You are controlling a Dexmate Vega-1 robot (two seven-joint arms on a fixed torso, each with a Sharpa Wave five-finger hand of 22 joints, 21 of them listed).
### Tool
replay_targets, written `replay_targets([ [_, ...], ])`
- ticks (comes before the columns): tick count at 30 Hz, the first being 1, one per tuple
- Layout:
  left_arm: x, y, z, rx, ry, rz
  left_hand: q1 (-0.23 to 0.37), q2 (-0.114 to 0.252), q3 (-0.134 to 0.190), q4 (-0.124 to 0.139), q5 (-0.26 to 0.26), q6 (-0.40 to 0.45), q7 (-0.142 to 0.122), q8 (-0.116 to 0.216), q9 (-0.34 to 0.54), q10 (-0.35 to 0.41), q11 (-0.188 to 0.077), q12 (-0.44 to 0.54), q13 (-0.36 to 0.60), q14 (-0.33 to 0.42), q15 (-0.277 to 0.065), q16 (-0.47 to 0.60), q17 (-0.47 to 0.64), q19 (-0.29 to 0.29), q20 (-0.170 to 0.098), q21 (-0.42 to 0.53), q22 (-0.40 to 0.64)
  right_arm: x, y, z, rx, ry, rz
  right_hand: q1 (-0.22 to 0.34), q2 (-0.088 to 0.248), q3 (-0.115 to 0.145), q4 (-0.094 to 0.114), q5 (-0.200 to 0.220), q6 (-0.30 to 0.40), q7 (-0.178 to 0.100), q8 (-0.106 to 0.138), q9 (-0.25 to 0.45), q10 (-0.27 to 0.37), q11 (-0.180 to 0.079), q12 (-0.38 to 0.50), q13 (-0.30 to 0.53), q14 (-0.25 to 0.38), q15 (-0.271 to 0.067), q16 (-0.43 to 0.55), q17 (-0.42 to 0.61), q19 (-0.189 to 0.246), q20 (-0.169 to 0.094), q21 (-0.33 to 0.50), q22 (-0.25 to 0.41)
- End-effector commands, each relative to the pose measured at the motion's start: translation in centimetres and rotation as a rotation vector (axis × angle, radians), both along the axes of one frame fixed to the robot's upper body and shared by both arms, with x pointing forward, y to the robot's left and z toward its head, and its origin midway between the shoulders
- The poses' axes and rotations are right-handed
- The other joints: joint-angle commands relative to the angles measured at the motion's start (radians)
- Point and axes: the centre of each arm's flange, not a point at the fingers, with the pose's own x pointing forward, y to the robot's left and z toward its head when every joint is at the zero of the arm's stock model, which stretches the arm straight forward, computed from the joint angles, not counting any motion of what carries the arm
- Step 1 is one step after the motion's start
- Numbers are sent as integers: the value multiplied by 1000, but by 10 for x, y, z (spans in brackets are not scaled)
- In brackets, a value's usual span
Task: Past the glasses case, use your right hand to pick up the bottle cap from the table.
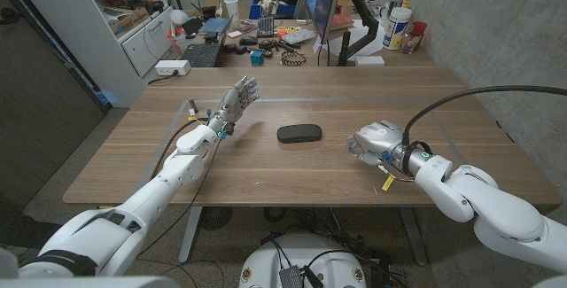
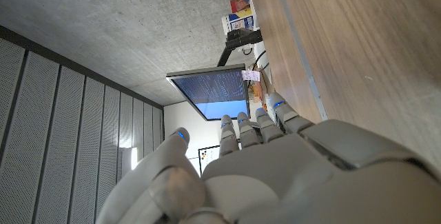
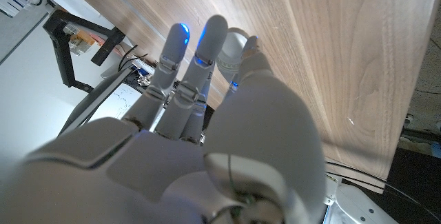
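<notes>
A wide wooden desk (image 1: 266, 168) carries one dark glasses case (image 1: 299, 134), lying just beside the right hand (image 1: 376, 139) toward the middle. The left hand (image 1: 232, 106) stands apart beyond the case, fingers spread, holding nothing. The right hand hovers low over the desk with fingers curled downward. In the right wrist view one small pale round bottle cap (image 3: 233, 43) sits at its fingertips (image 3: 180, 34) (whether they already pinch it I cannot tell). The risk, as I judge it: the cap is small and light, so an uneven pinch could flick it across the desk or let it slip on lifting.
</notes>
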Motion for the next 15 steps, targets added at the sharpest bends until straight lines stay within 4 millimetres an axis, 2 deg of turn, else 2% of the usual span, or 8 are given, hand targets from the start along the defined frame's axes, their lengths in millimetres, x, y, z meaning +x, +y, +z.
replay_targets([
  [1, -4, -3, 1, 3, -7, -3, -6, -3, -1, 0, 9, 1, -2, 1, 2, -3, -2, 4, 5, 2, -42, 3, 1, 5, -3, -6, 2, -4, -8, 10, 14, -42, -7, 51, 65, 22, 20, 2, 55, 57, 5, 2, 181, -96, 123, 147, 5, -8, -5, 3, 9, -139, -4, -2],
  [5, -5, -4, 1, 4, -8, -3, -6, -3, -2, 0, 10, 2, -2, 1, 2, -4, -1, 4, 5, 2, -42, 3, 1, 5, -2, -6, 2, -5, -9, 13, 12, -58, -1, 49, 64, 22, 21, 1, 56, 56, 6, 1, 182, -89, 123, 148, 4, -8, -9, 3, 12, -140, -6, -6],
  [15, -6, -3, 2, 5, -10, -2, -6, -4, -2, -1, 11, 1, -2, 1, 2, -2, -1, 5, 5, 2, -42, 3, 1, 5, -1, -7, 2, -7, -10, 20, 13, -91, 0, 49, 63, 24, 21, -1, 63, 59, 11, -1, 189, -96, 125, 150, 11, -8, -9, 10, 19, -142, -9, -14],
])
